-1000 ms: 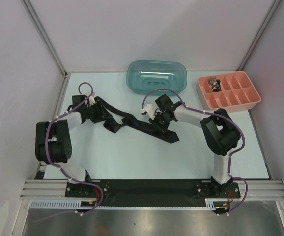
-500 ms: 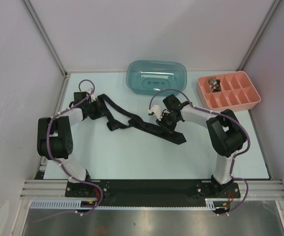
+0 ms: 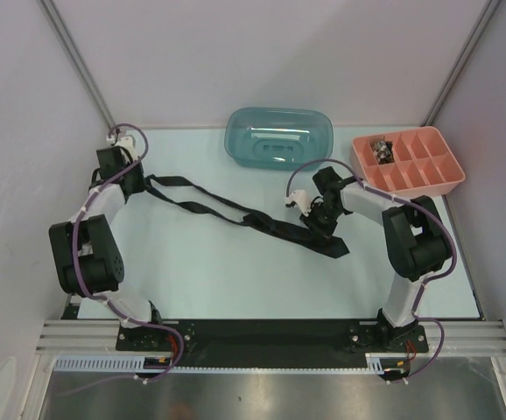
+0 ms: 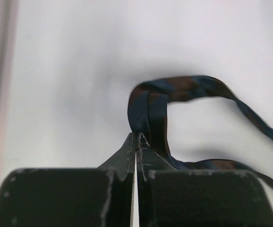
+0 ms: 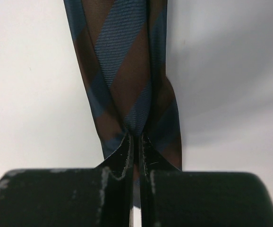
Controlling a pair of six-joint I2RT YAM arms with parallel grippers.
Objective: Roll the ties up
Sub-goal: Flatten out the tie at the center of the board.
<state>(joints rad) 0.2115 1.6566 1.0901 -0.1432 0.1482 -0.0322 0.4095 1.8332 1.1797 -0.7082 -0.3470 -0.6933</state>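
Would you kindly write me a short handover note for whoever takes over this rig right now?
Left pincer: shut on a folded narrow stretch of the dark blue-and-brown striped fabric necktie, at the far left of the white table.
Right pincer: shut on the same necktie's wider part, right of centre.
Necktie: lies stretched across the table between the two arms, with no coil in it.
Done: necktie gripped at both ends and laid out.
Left: all of the rolling.
Nearby: teal plastic tub and salmon compartment tray at the far edge.
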